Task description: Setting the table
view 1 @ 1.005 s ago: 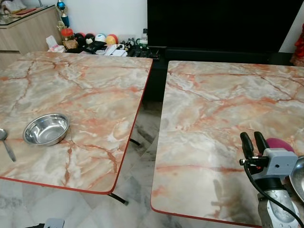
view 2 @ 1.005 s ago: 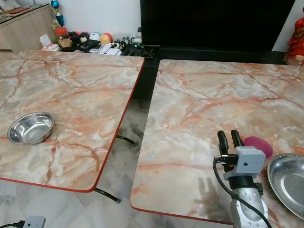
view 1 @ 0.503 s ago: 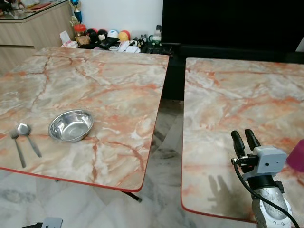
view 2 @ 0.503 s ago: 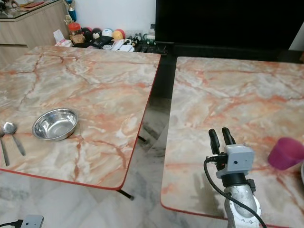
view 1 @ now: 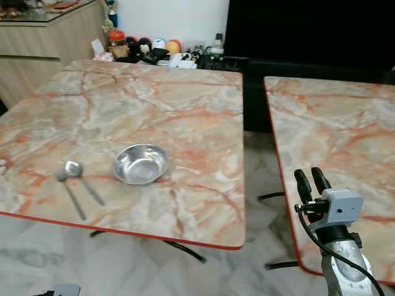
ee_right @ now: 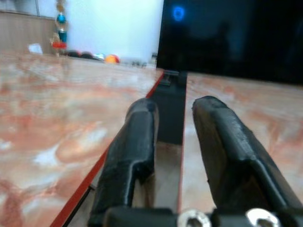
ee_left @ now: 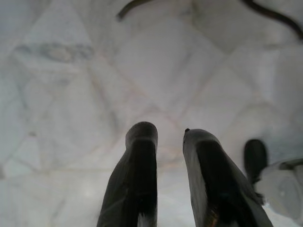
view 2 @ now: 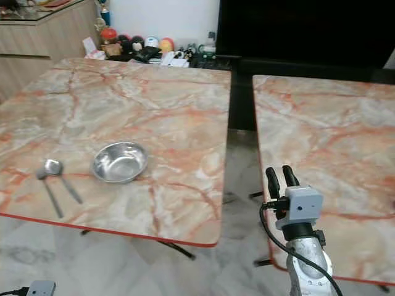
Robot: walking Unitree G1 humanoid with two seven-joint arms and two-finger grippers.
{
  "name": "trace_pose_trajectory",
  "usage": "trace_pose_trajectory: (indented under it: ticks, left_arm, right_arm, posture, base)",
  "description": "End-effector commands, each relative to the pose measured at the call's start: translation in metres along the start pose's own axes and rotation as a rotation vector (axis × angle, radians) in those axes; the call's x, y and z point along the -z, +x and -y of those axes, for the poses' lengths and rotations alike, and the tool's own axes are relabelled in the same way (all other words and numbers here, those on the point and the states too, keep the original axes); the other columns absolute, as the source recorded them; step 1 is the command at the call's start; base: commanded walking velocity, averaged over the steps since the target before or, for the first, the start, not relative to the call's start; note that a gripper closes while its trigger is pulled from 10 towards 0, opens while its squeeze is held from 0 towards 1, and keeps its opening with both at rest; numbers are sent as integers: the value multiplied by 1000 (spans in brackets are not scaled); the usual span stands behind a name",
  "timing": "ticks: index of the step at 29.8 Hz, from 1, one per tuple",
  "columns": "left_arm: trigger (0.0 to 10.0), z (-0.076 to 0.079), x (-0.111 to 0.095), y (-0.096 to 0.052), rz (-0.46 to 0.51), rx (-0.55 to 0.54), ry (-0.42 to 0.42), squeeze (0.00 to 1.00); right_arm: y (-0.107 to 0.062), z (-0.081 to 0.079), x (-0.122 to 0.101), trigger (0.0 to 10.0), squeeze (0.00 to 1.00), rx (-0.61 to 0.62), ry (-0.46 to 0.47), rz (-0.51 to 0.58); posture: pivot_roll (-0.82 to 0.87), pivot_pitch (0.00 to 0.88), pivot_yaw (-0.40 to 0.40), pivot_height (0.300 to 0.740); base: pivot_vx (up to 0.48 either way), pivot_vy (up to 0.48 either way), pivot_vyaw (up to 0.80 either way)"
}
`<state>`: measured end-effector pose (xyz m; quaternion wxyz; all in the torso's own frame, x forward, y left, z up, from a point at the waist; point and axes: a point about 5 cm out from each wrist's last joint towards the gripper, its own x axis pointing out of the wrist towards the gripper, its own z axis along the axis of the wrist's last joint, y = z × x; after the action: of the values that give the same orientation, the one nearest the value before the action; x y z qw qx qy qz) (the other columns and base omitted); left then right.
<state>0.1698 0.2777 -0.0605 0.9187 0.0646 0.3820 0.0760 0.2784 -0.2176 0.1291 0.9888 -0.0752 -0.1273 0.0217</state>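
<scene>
An empty steel bowl (view 1: pixel 141 163) sits on the left desk (view 1: pixel 154 105) beside a fork and a spoon (view 1: pixel 75 185), while the right gripper (view 1: pixel 311 179), fingers narrowly apart, holds nothing.

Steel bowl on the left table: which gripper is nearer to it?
Hard to call. The right gripper is raised over the gap between the tables, well to the right of the steel bowl. The left gripper hangs low over the floor, below table height.

Beyond the tables, a wooden cabinet (view 1: pixel 43 34) at far left, a clutter of colourful balls and small items (view 1: pixel 157 50) along the white wall, a large black screen (view 1: pixel 308 28), pale marble floor (view 1: pixel 123 265) below
</scene>
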Motion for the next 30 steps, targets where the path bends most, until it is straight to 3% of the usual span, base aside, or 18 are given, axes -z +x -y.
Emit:
trace_pose_trajectory:
  ticks: [1,21,30]
  left_arm:
    - [10000,-6,3,-2,-14,-17,-8,0]
    - [10000,-4,4,-2,-12,-18,-14,0]
    - [10000,-4,4,-2,-14,-17,-2,0]
  right_arm:
    - [4,0,-8,10000,0,0,-1,35]
    - [11,-5,-16,10000,0,-11,-5,68]
    - [11,-6,-14,10000,0,-6,-3,49]
  posture:
    - [-27,129,23,740]
    - [-23,127,17,740]
    - [-23,128,16,740]
  base:
    - [0,480,0]
    - [0,475,0]
    - [0,0,0]
